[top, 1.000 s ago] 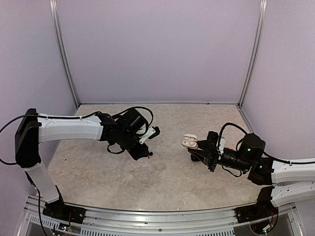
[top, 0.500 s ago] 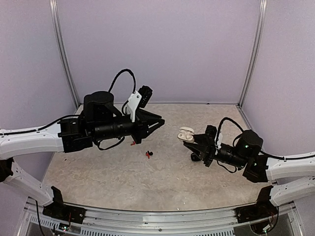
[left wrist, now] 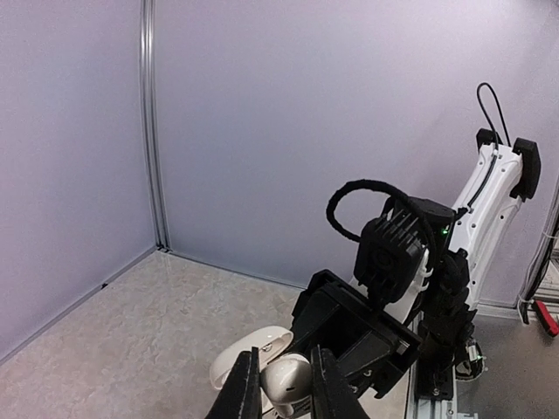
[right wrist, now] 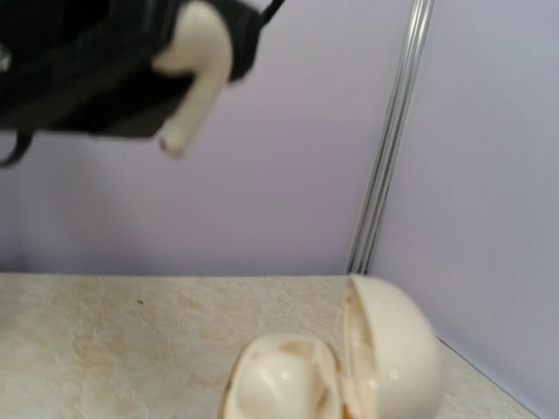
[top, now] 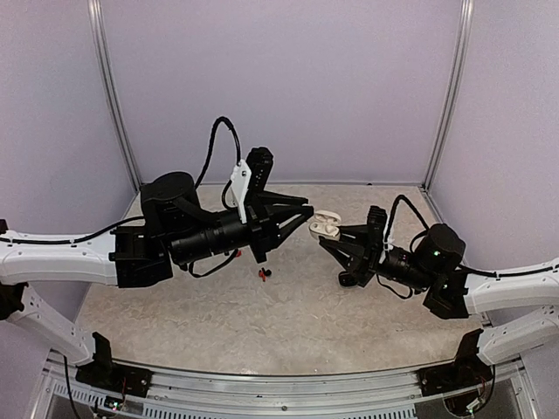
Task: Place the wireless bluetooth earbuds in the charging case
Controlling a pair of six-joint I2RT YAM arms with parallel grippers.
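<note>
While it's up off the table (top: 218, 323), left gripper (top: 306, 212): pinched tight on a white earbud (left wrist: 285, 377), stem poking out past the fingers
earbud spot: mid-air, just at 9 o'clock of the charging case (top: 325, 225) in the top view, can't tell if touching
right gripper (top: 335, 237): clamped on the charging case, lid flipped open
red and black earbuds (top: 263, 274): loose on the table, roughly 7 o'clock from the case

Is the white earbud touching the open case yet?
Apart. In the right wrist view the white earbud hangs high above the open case, with bare wall showing between them.
</note>
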